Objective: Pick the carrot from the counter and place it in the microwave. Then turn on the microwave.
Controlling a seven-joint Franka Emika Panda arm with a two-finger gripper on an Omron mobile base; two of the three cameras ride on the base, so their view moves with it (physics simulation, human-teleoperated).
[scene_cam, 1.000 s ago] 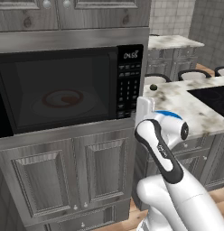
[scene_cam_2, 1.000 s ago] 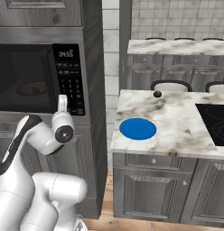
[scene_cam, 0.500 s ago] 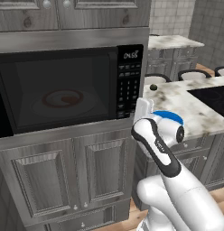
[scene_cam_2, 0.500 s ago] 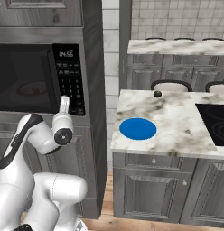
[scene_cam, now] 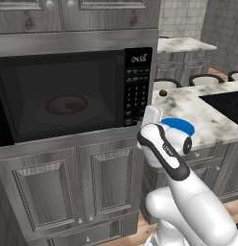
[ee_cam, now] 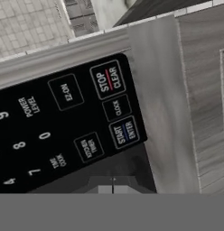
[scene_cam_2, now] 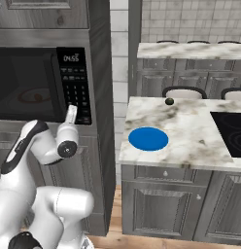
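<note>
**Claw shut at the keypad, door closed**

Compared with a second ago, you will see almost nothing changed: the white arm holds the same raised, bent pose, and the claw [scene_cam_2: 72,112] remains at the lower corner of the black keypad panel [scene_cam: 138,88]. Its fingers are pressed together, holding nothing.

The large black built-in microwave [scene_cam: 68,96] has its dark glass door shut; an orange smear on the turntable may be the small orange carrot [scene_cam: 68,104], though you cannot be sure. To the right, the mottled marble table [scene_cam_2: 190,126] carries a round blue plate [scene_cam_2: 148,138], well apart from the arm. In the hand view, the START/ENTER key [ee_cam: 126,131] sits just above the fingertips.
</note>
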